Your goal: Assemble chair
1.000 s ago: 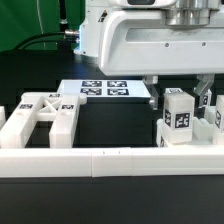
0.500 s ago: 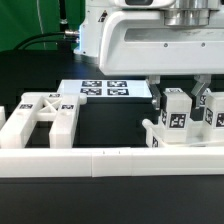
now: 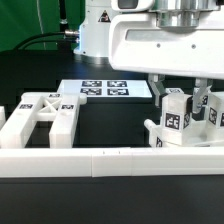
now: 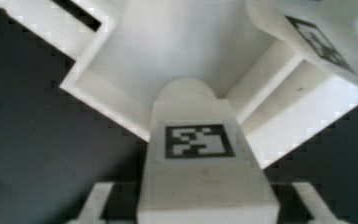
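My gripper point(image 3: 180, 106) is clamped on a tagged leg point(image 3: 177, 120), upright among other white parts at the exterior view's right, behind the rail point(image 3: 100, 160). The frame point(image 3: 40, 115) lies left.

A black table point(image 3: 110, 125) fills the scene under soft, even light. Far off on the exterior view's left is a green backdrop point(image 3: 25, 20), crossed by a black cable point(image 3: 38, 42). The marker board point(image 3: 105, 88) lies flat mid-table, and a long white rail point(image 3: 110, 160) runs along the near side.
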`<control>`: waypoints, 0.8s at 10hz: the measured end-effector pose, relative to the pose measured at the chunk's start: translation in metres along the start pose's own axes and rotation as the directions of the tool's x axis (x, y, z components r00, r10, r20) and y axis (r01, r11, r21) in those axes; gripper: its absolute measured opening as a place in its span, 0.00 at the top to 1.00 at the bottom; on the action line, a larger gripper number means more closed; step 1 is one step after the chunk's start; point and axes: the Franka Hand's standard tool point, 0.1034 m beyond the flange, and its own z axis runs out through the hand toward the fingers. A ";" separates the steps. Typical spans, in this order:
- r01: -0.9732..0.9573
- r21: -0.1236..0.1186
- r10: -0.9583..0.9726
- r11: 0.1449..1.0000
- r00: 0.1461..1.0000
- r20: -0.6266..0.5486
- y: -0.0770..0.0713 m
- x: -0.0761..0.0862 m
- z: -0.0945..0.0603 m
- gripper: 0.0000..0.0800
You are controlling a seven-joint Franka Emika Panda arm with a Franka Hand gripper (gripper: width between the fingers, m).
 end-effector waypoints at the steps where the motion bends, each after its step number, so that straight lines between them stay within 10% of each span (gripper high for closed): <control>1: -0.102 0.004 0.102 0.995 0.995 0.006 0.001 0.001 0.000 0.64; 4: -0.313 0.001 0.313 0.950 0.950 0.014 0.001 0.000 0.000 0.64; 7: -0.203 -0.002 0.203 0.979 0.979 0.022 0.000 0.001 -0.003 0.23; 8: -0.122 0.003 0.121 0.993 0.992 0.020 -0.002 0.003 -0.004 0.23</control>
